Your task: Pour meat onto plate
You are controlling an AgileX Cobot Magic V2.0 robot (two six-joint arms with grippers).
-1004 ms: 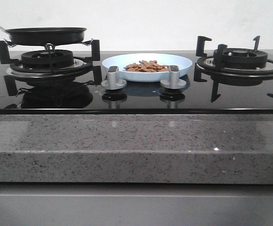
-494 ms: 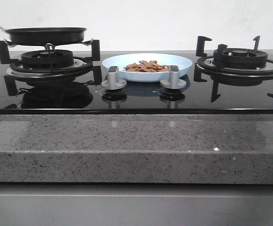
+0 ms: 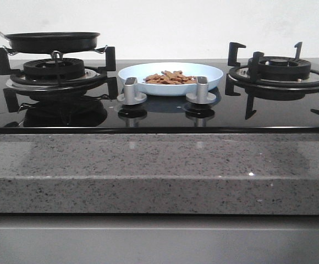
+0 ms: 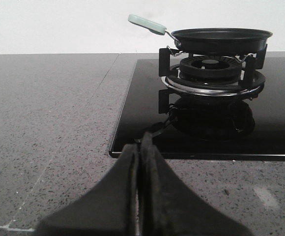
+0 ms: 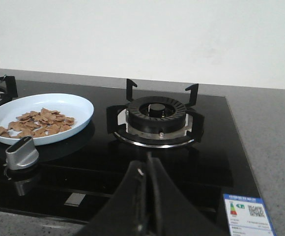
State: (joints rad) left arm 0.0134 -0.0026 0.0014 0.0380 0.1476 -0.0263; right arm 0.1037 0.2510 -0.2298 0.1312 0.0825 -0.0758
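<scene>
Meat (image 3: 171, 77) lies as a low heap of small orange-brown pieces inside the plate (image 3: 209, 72), spread mostly over the middle of its floor. The pale-blue plate rests flat on the black glass hob (image 3: 159, 113), midway between the two burners and just beyond the two silver control knobs (image 3: 132, 91). In the right wrist view, the same plate (image 5: 78, 105) shows the meat (image 5: 37, 123) gathered toward its left half, with one knob (image 5: 21, 153) just on its near side.

The black frying pan (image 3: 52, 41) sits level on the left burner grate (image 3: 55, 69), its pale-green handle (image 4: 146, 23) pointing up and away to the left. No meat is visible in the pan from either view that shows it. The right burner (image 3: 280, 69) carries nothing.

The left gripper (image 4: 140, 147) has its jaws pressed together with nothing between them; it hangs above the speckled grey tabletop (image 4: 49, 123), near the hob's left front corner and well apart from the pan. The right gripper (image 5: 146, 164) likewise has its jaws pressed together and holds nothing; it hangs over the hob on the near side of the right burner (image 5: 156, 115), apart from the plate. A printed energy label (image 5: 245, 214) is stuck on the hob's near right corner.
</scene>
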